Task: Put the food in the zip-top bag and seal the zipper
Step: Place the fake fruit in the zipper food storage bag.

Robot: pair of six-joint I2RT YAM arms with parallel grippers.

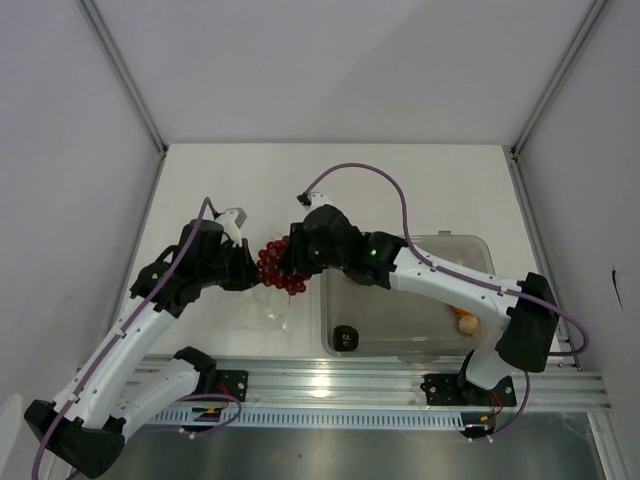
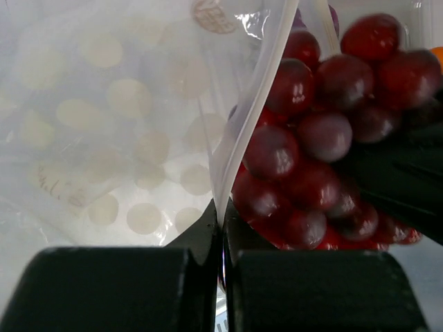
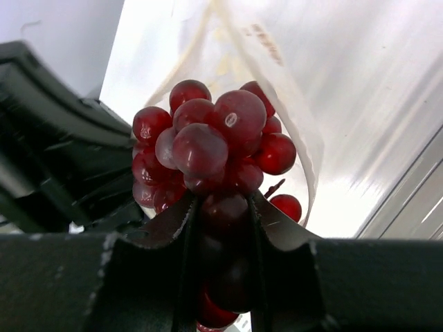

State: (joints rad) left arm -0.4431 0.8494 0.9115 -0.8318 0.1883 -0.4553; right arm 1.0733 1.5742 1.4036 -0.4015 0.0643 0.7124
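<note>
The right gripper (image 3: 221, 221) is clamped on the grape bunch (image 3: 208, 138), held at the mouth of the zip-top bag (image 2: 104, 138). The left gripper (image 2: 221, 238) pinches the bag's zipper (image 2: 246, 117) edge. Progress: early. The blackish lump (image 1: 345, 337) and orange ball (image 1: 466, 323) lie in the tub (image 1: 420, 351), and the zipper is unsealed.

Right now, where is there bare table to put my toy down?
The far table, between the back wall and the arms, is bare, also behind the tub. It's crowded mid-table: left pincer holds the bag, right pincer holds the grapes there.
</note>
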